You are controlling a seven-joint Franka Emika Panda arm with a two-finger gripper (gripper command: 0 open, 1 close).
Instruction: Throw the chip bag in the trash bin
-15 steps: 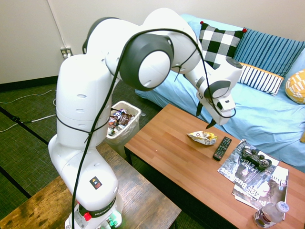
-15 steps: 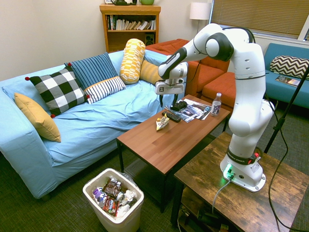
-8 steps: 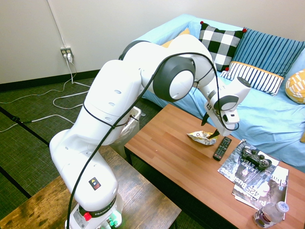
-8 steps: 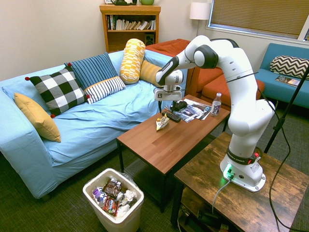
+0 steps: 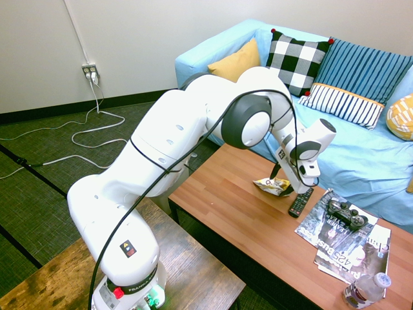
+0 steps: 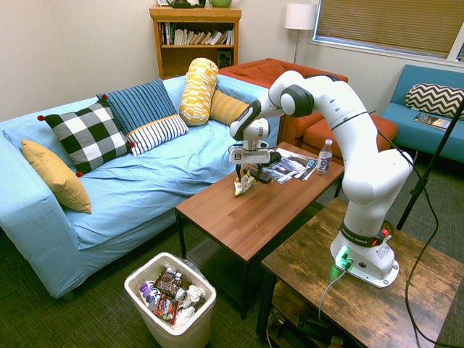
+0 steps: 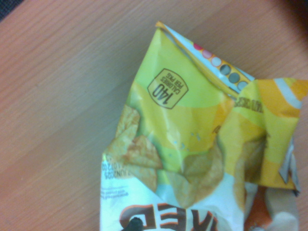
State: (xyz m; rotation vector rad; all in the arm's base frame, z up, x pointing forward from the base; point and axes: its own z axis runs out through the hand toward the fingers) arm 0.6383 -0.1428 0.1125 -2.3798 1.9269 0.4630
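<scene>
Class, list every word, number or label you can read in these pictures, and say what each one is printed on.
"140 CALORIES PER PKG": chip bag, in a small badge, shown upside down in the wrist view.
Large brown letters at the bag's edge: cut off, unreadable.
Fine print on the bag: too small.
Magazine cover: large white print, not clearly legible.
Water bottle label: blurred.

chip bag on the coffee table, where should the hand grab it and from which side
Probably from straight above, pinching a raised crumpled fold near the middle of the chip bag. It lies flat on the coffee table, so a side approach offers no edge to grip, while the wrist view shows creases standing up. The remote lies close on one side, so keep the hand closing clear of it.
</scene>
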